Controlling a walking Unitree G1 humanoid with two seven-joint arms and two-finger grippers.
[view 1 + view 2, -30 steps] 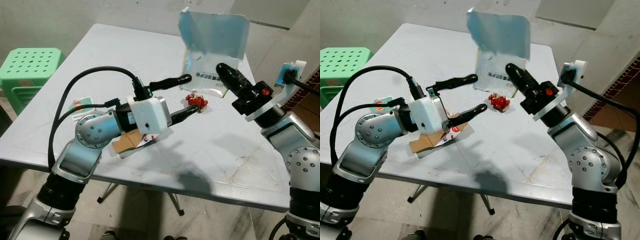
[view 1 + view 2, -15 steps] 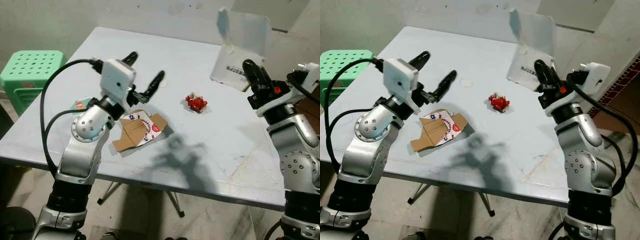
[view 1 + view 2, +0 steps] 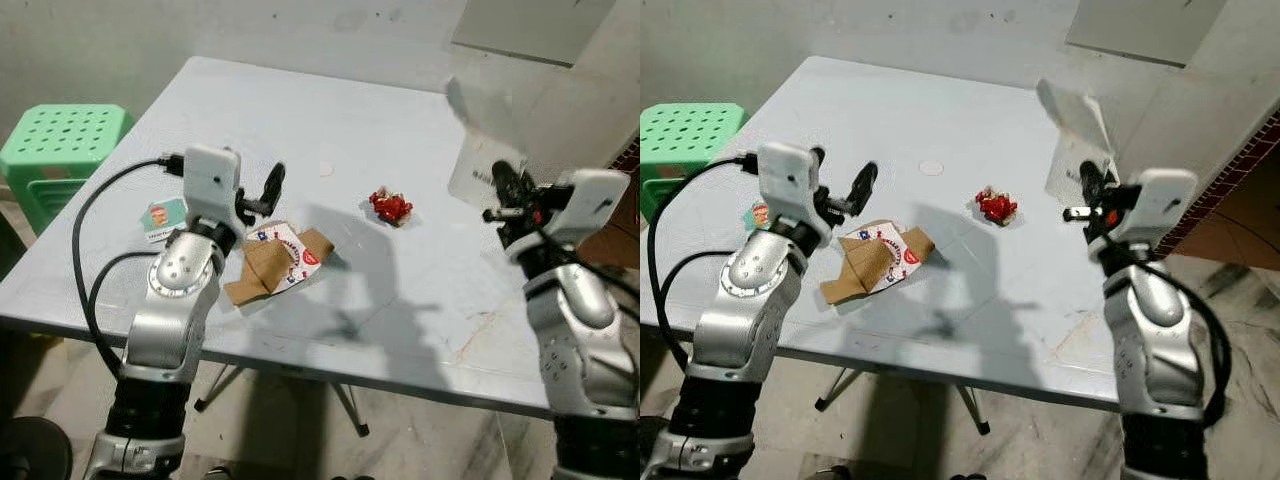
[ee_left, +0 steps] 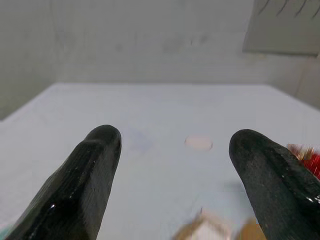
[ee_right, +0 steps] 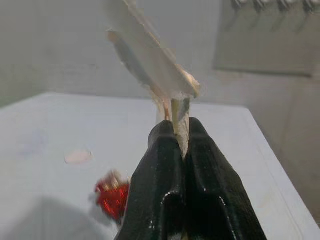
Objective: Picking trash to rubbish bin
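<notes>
- The right pincer [image 3: 1083, 190] is clamped tight on the lower edge of a white piece of card packaging with printed text [image 3: 1076, 140]; the right wrist view shows the packaging's edge [image 5: 165, 82] nipped between the two closed black fingers [image 5: 162, 165]; the packaging hangs in the air above the far right edge of the pale grey worktop [image 3: 330, 110], blurred in the head views.
- Against a second ago, the packaging has been lowered slightly and drawn back towards the robot's right side; half a second ago it stood higher and nearer the middle; judgement: the pick is made and the carry to a rubbish bin is what remains for this item.
- The left pincer [image 3: 255, 195] is open and empty, fingers [image 4: 95, 165] well apart, raised above the worktop beside the flattened brown cardboard packet with red and white print [image 3: 275, 265]; a second ago it reached forward towards the crumpled red wrapper [image 3: 390, 206]; it has since pulled back and turned upward.
- The red wrapper, the cardboard packet and a small green and white card [image 3: 163, 217] near the left edge lie on the worktop, untouched; judgement: these await later picks.
- A green perforated plastic stool [image 3: 62, 140] stands left of the worktop.
</notes>
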